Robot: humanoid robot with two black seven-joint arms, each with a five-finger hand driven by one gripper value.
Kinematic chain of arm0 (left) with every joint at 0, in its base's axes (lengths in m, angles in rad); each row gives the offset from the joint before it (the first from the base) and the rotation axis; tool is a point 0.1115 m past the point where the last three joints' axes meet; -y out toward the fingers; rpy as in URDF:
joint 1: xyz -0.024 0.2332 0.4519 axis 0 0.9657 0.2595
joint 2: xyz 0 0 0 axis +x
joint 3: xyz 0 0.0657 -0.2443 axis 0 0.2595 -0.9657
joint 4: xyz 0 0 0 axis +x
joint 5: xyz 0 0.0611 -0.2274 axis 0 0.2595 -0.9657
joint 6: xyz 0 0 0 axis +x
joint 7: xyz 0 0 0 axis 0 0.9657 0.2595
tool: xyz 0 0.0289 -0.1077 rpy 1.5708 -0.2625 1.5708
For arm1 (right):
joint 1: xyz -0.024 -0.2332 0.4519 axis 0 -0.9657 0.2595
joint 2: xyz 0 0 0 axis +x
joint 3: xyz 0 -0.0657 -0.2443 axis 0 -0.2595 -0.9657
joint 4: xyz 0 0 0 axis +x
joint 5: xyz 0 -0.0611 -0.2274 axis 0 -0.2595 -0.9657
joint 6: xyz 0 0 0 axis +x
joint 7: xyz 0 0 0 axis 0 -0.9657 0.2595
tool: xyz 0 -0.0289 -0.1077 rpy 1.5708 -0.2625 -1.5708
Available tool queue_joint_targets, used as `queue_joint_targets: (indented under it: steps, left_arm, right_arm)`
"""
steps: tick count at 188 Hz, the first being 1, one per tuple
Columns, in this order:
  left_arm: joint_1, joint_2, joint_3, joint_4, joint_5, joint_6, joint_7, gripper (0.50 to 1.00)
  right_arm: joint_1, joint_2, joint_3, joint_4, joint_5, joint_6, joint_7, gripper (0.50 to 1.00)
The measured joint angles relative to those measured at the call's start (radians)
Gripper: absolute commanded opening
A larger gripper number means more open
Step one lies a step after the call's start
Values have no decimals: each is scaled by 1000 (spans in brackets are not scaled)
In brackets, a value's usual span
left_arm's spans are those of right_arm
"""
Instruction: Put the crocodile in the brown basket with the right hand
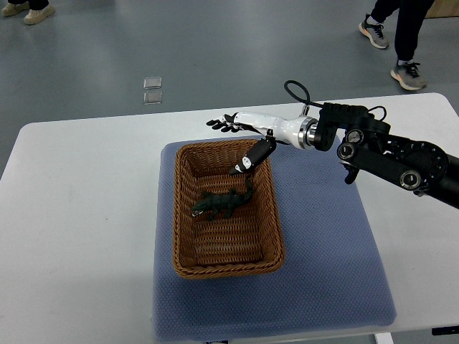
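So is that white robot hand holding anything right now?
Nothing: the right hand is open above the brown wicker basket, and the dark green toy crocodile lies inside it, released.

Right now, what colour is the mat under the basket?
Blue-grey with a fine dotted texture; the mat shows best in the top view, under the brown basket.

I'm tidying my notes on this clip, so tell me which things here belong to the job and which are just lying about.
Part of the job:
- crocodile, lying inside the basket
- brown basket
- right hand, open above the basket's far rim

Just there:
- blue mat under the basket
- white table
- people's shoes on the floor beyond
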Motion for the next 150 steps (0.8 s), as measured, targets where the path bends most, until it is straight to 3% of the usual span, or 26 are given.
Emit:
queue_joint_targets:
  steps: [48,81,124,150]
  left_arm:
    - [0,0,0,0,0,0,0,1000]
    - [0,0,0,0,0,0,0,1000]
    - [0,0,0,0,0,0,0,1000]
    - [0,0,0,1,0,0,0,1000]
  right_arm:
    - [-107,6,296,-26,289,-30,7,928]
    - [-176,40,498,-111,543,-58,8,928]
    - [-222,64,575,-282,916,-46,27,928]
    - [-253,65,577,-335,1060,2,56,928]
